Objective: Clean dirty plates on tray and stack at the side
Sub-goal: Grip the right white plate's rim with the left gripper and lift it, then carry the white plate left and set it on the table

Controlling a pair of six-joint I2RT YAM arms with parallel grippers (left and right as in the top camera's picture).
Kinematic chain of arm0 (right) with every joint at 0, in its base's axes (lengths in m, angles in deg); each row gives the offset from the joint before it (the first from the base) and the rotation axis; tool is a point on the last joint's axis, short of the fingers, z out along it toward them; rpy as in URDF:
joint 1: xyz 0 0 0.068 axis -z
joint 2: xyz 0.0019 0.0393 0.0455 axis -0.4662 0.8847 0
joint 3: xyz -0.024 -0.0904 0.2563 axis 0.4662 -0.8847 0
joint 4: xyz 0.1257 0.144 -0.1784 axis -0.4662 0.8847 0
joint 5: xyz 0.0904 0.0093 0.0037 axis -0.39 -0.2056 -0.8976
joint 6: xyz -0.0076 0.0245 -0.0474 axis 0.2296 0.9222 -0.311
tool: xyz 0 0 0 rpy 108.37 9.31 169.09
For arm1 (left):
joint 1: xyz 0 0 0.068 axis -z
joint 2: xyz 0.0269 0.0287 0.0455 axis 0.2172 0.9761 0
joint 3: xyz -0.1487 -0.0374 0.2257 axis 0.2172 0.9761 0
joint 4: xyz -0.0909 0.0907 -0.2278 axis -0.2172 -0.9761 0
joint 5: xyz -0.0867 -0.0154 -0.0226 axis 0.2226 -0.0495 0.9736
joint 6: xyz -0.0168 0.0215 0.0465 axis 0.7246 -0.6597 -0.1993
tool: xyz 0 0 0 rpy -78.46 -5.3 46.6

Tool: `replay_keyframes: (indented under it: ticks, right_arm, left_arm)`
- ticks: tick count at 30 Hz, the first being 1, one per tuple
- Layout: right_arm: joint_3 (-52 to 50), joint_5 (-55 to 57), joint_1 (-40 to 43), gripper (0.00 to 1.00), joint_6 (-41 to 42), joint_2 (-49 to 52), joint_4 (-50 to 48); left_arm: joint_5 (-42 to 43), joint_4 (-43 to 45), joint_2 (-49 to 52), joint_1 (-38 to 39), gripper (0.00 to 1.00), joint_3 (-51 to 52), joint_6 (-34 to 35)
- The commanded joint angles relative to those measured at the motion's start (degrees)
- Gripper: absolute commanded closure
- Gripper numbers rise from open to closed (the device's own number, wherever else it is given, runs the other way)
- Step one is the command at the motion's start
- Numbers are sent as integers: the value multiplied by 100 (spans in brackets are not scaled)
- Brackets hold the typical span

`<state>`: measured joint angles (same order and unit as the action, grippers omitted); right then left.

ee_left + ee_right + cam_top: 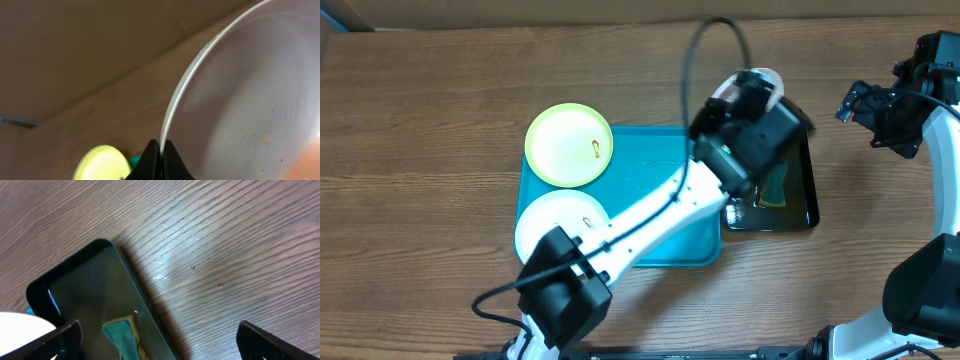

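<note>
1. Left fingers clench the rim of a white plate; overhead, the arm mostly hides it, at 2 o'clock from the blue tray.
2. Right fingers spread wide, empty, above tabletop.

White plate, orange-smeared, rim pinched in the left hand. Well away from that hand, yellow-green plate and second white plate lie flat on the turquoise tray.

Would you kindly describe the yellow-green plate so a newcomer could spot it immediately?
Find the turquoise tray in the middle of the wooden table. On its far left corner, overlapping the rim, lies the yellow-green plate. It alone is coloured; the neighbouring plate on the tray and the held plate in the left pincer are both white.
</note>
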<state>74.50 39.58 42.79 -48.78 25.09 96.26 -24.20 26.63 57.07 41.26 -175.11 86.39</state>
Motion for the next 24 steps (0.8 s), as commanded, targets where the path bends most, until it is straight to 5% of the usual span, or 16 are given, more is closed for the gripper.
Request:
replay_keyframes:
  ticks: [1, 17, 19, 24]
  right_arm:
    - [76, -4, 24, 0, 46, -79, -28]
    - [76, -4, 24, 0, 46, -79, -28]
    - [76, -4, 24, 0, 46, -79, -28]
    - [76, -4, 22, 0, 46, -79, -28]
  left_arm:
    - [-1182, 210, 26, 254, 96, -160, -929]
    - [-1585, 911, 28, 369, 96, -160, -1217]
    - [-1349, 872, 28, 330, 96, -160, -1058]
    - [752, 68, 28, 24, 96, -162, -374]
